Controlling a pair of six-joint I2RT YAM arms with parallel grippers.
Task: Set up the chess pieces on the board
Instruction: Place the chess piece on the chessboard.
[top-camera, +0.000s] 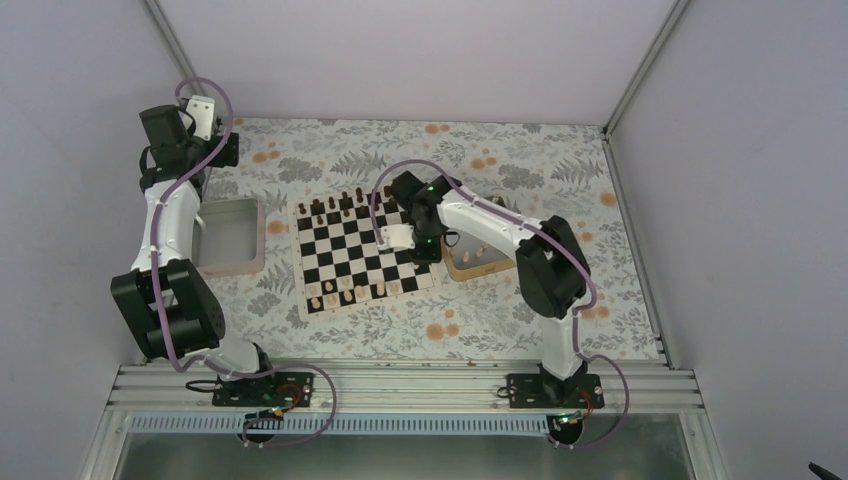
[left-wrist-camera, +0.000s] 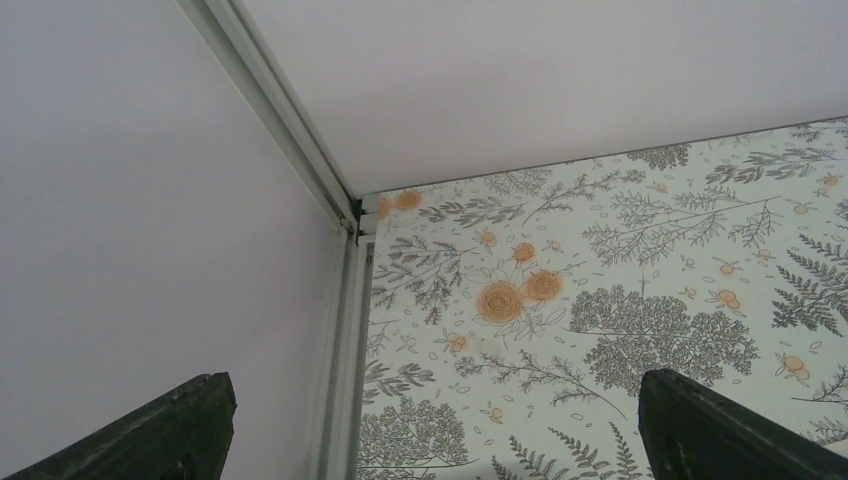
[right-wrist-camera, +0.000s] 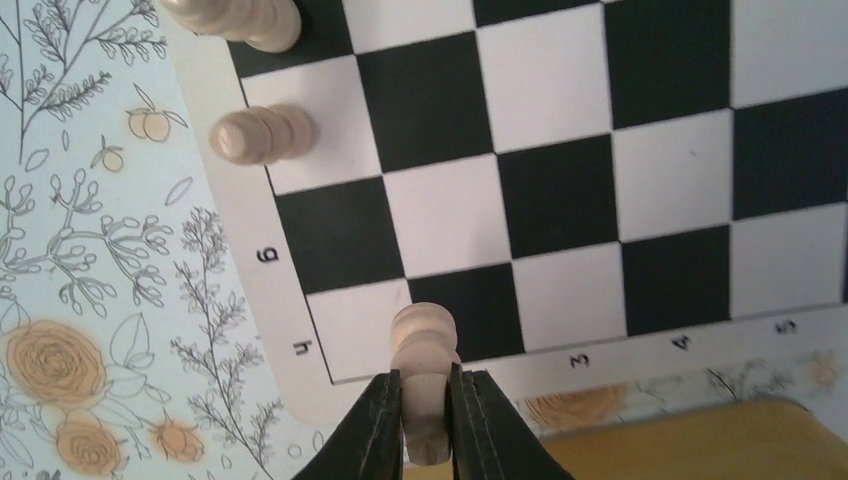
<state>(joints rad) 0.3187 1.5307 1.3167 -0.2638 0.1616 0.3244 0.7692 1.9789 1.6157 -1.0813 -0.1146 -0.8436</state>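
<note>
my right hand (right-wrist-camera: 427, 405) is clamped on one light piece (right-wrist-camera: 424, 340), gripped high on its body, over the corner of the board (right-wrist-camera: 560, 190) by the printed h. that corner is on the side toward the right edge of the counter (top-camera: 520, 165). the board lies mid-counter, and patterned surface runs open along its far and near sides. i count two trays. the gold tray (top-camera: 490, 268) is just beside the board's right edge, under my right arm. the pale tray (top-camera: 232, 268) is near the board's left edge. the right wrist view gives me three light pieces: the held one and two light pieces (right-wrist-camera: 262, 135) standing at the board's margin. the top view adds dark pieces (top-camera: 335, 207) along the far row and light ones along the near row, too small to count. my left hand (left-wrist-camera: 435, 440) is up at the far left corner, fingers (left-wrist-camera: 175, 430) well apart, gripping nothing.
</note>
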